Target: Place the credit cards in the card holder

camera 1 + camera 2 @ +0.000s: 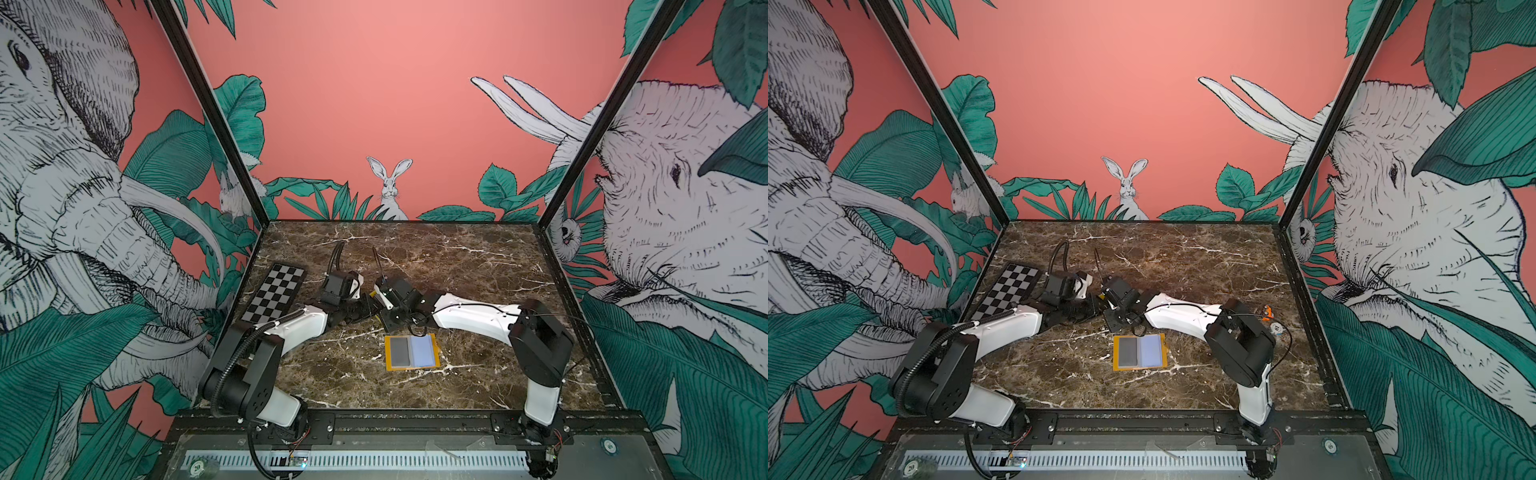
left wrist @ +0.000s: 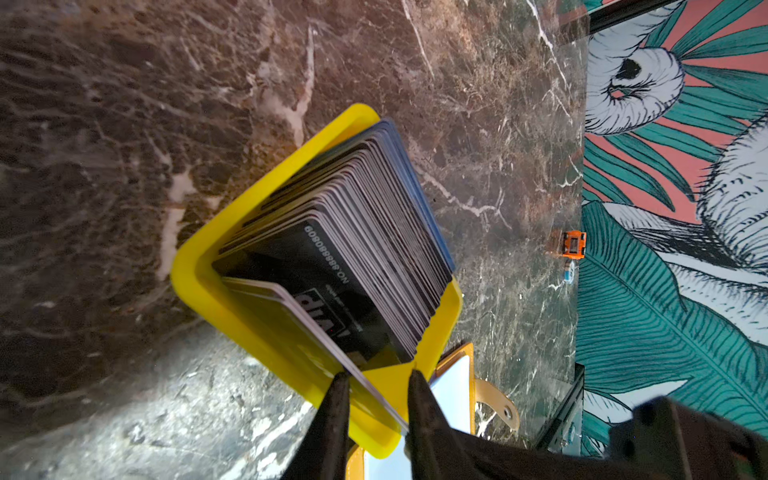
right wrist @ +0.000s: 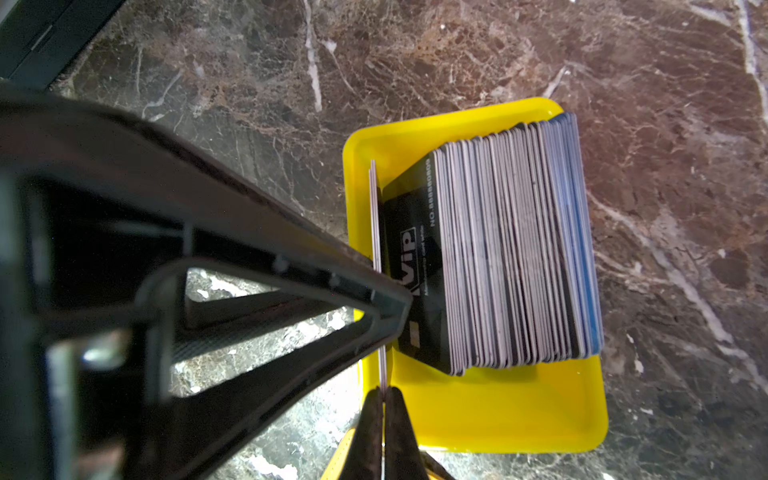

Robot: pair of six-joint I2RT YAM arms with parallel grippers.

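Left wrist view shows what the top views cannot: the credit cards (image 2: 374, 232) stand on edge in a yellow tray (image 2: 199, 266), and one front card (image 2: 291, 309) leans away from the stack. The left gripper (image 2: 378, 376) has its fingers apart, straddling that card's corner.

The right wrist view adds the other end. There the right gripper (image 3: 384, 392) is pinched tight on the front card, which looks like two or three thin edges together; I cannot tell how many. The stack's front face reads "VIP" in white.

In both top views the card holder (image 1: 411, 351) lies open and flat on the marble table (image 1: 457, 257). It is nearer the robot than the two grippers and apart from them, one half grey, the other pale blue. A checkerboard plate (image 1: 274, 297) lies to the left, beyond the left arm. A small orange thing (image 1: 1266, 310) sits by the right arm's elbow, too small to identify.

From above, the wrists cover the cards and all but a sliver of the tray. In the right wrist view the left gripper's black frame blocks much of the picture. The card holder is cut off at the frame edge in both wrist views.
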